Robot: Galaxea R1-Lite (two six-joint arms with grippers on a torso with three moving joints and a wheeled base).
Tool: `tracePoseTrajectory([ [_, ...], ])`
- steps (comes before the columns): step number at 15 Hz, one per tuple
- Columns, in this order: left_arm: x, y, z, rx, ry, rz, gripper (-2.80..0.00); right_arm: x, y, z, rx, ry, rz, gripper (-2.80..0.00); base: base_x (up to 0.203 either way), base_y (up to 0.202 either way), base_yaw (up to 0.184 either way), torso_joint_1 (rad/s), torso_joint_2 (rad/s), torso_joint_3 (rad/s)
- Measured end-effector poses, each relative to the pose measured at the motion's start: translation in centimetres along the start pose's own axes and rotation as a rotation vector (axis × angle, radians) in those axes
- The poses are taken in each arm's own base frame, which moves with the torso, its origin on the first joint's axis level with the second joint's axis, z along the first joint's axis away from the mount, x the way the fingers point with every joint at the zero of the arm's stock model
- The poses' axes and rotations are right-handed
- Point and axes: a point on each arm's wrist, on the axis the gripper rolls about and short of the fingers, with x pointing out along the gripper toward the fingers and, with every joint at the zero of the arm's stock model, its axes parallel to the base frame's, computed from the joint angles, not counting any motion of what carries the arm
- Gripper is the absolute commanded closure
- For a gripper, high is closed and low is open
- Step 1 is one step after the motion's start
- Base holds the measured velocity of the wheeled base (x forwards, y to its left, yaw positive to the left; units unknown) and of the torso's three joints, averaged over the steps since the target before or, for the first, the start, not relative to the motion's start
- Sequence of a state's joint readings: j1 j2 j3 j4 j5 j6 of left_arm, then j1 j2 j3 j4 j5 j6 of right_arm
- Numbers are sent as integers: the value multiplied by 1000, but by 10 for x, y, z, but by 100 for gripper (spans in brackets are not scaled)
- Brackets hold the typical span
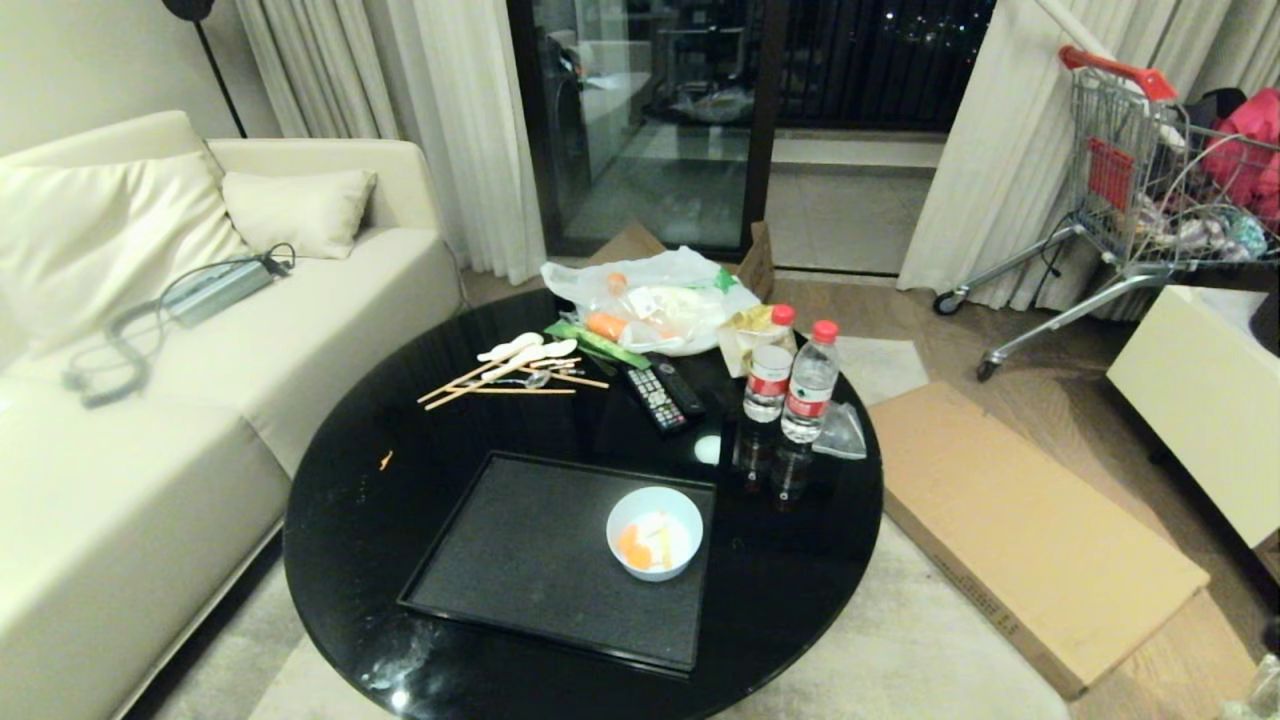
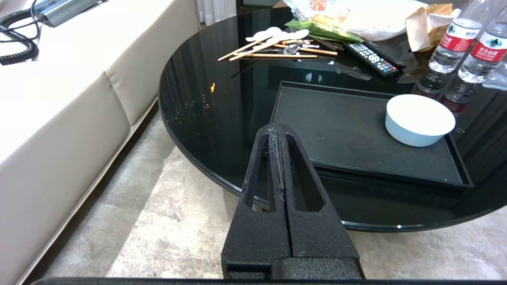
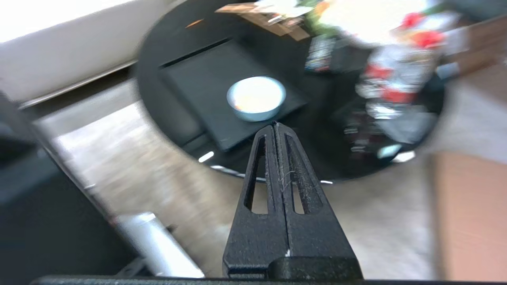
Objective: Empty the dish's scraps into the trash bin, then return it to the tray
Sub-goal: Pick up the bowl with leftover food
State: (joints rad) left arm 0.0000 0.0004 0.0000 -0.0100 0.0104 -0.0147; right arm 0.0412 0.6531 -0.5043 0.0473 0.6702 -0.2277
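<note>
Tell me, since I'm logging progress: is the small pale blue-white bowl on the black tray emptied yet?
Not emptied. The small pale blue-white bowl sits upright on the black rectangular tray, orange and pale scraps inside.

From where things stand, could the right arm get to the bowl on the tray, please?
Probably yes. The bowl sits at the near right of the tray, nothing stands between it and the right gripper, which is shut and must open first. The bottles stand farther back.
</note>
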Motion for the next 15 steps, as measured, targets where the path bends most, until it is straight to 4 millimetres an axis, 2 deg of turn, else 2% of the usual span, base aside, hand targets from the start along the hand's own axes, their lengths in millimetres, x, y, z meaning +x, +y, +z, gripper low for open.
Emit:
tracePoseTrajectory([
  [3, 0, 0, 0, 0, 0, 0, 0, 50, -31, 24, 30, 67, 143, 0, 0, 0, 0, 0, 0, 0],
  [5, 0, 0, 0, 0, 0, 0, 0, 94, -46, 36, 29, 89, 206, 0, 0, 0, 0, 0, 0, 0],
  [7, 0, 0, 0, 0, 0, 0, 0, 141, -51, 48, 36, 82, 236, 0, 0, 0, 0, 0, 0, 0],
  [10, 0, 0, 0, 0, 0, 0, 0, 207, -34, 66, 140, 84, 190, 0, 0, 0, 0, 9, 1, 2],
  [12, 0, 0, 0, 0, -1, 0, 0, 246, -19, 66, 225, 148, 101, 0, 0, 0, 0, 0, 0, 0],
  [15, 0, 0, 0, -1, 0, 0, 0, 291, -3, 65, 309, 259, -28, 0, 0, 0, 0, 0, 0, 0],
])
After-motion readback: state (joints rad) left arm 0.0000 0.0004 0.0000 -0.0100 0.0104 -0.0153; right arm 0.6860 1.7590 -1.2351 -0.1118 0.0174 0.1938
